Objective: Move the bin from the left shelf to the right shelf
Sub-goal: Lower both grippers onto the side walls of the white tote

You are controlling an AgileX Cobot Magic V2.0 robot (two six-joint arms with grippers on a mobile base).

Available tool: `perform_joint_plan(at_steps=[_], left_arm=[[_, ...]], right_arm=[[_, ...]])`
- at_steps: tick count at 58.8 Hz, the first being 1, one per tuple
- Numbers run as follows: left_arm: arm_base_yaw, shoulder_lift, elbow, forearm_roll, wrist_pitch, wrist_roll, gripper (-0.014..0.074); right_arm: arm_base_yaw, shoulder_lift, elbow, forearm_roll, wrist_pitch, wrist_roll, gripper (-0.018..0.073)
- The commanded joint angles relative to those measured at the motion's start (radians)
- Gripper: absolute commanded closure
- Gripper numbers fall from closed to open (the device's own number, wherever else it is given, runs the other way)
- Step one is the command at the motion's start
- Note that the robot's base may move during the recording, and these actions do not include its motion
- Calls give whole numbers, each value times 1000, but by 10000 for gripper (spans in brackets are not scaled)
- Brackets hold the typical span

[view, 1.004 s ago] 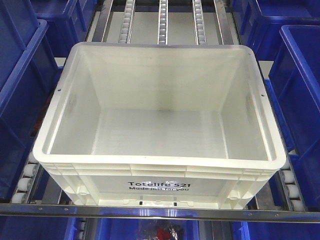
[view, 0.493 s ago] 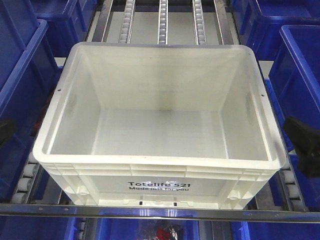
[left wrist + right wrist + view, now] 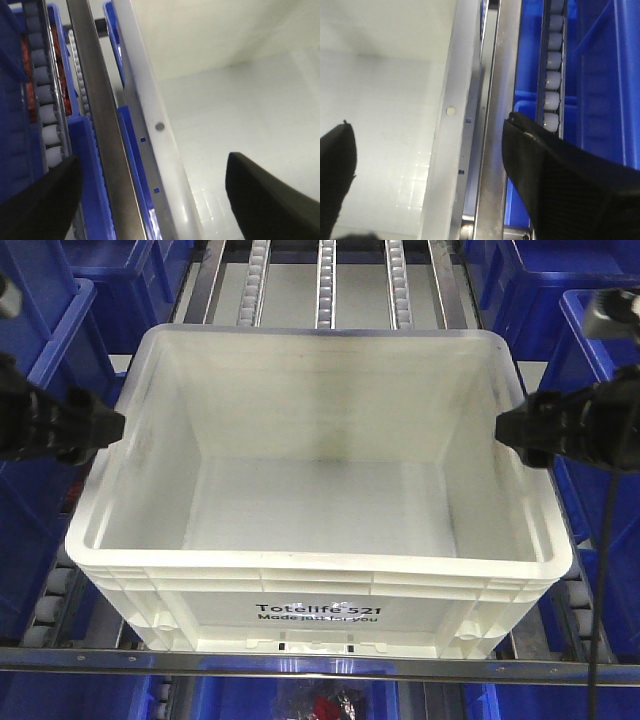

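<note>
A large empty white bin point(image 3: 320, 565), printed "Totelife 521" on its front, sits on the roller shelf in the middle of the front view. My left gripper point(image 3: 108, 426) is open at the bin's left rim. In the left wrist view point(image 3: 152, 197) its jaws straddle that rim point(image 3: 150, 100), one finger inside the bin and one outside. My right gripper point(image 3: 508, 428) is open at the right rim. In the right wrist view point(image 3: 427, 175) its jaws straddle that rim point(image 3: 457, 75) the same way. Neither gripper presses on the wall.
Blue bins stand close on the left point(image 3: 40, 370) and on the right point(image 3: 600, 350). Roller tracks point(image 3: 325, 280) run behind the white bin. A metal rail point(image 3: 320, 662) crosses the shelf front. Steel side rails point(image 3: 95, 110) point(image 3: 502, 100) leave narrow gaps beside the bin.
Both grippers have come into the front view from the sides and reached the bin's left and right rims. The bin has not moved.
</note>
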Motion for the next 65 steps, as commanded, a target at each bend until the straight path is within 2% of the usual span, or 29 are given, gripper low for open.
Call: perform_joint_plan(at_steps=[1,14,25,42,56,61,65], left_arm=[[-5,45,-95,-15,-8,-4,27],[-5,180,-242,-14,70,-9,27],[-5,269,-315,-14,118,-69,27],[-5,352,-352,-6,154,-80,27],[-5,380,-357,-6,154,-80,65],[-5,390,-362,-6,166,-80,118],[-5,398,-362,-6,175,-80,190]], right_arm=[[0,49,-105,-9,21,14,-6],[0,184,-256,-10,160,39,-6],[0,272,-335,-37,267,53,-6],[0,337,-364,-39,294,58,6],[0,375,-364,-37,279,58,116],[0,382,-364,-35,275,58,183],[0,387,-364,-35,275,58,273]])
